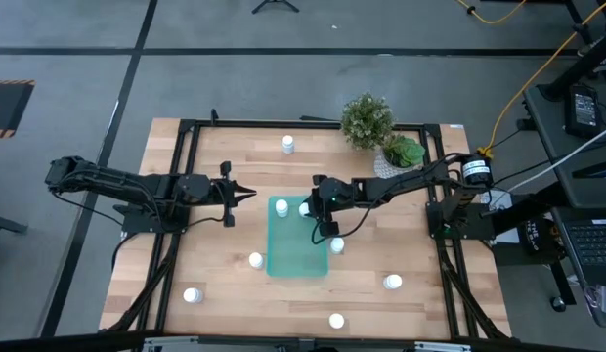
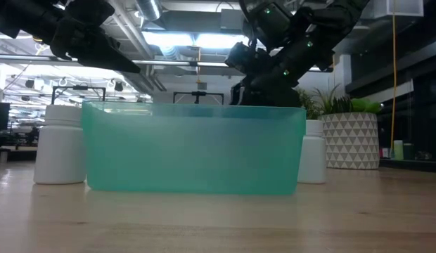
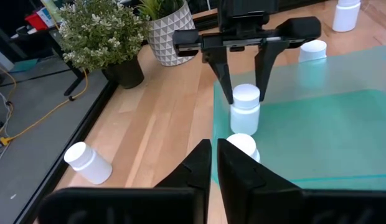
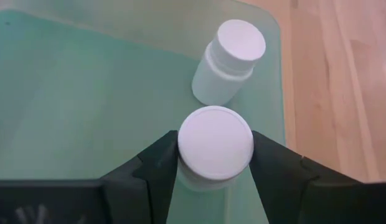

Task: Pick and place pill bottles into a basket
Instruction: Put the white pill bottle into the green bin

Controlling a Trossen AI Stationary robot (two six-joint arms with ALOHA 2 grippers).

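Teal translucent plastic formed the basket (image 1: 297,240), centred on the table. The right gripper (image 4: 215,163) hung over its far end, fingers straddling an upright pill bottle (image 4: 215,146), seemingly releasing it beside another bottle (image 4: 228,61). Recommended: spread fully, then lift straight up to avoid tipping it. The left gripper (image 3: 214,163), closed and empty, waited left of the basket.

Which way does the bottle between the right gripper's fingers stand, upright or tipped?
Upright. In the left wrist view the bottle stands cap-up inside the basket, between the right gripper fingers; the right wrist view shows its round cap.
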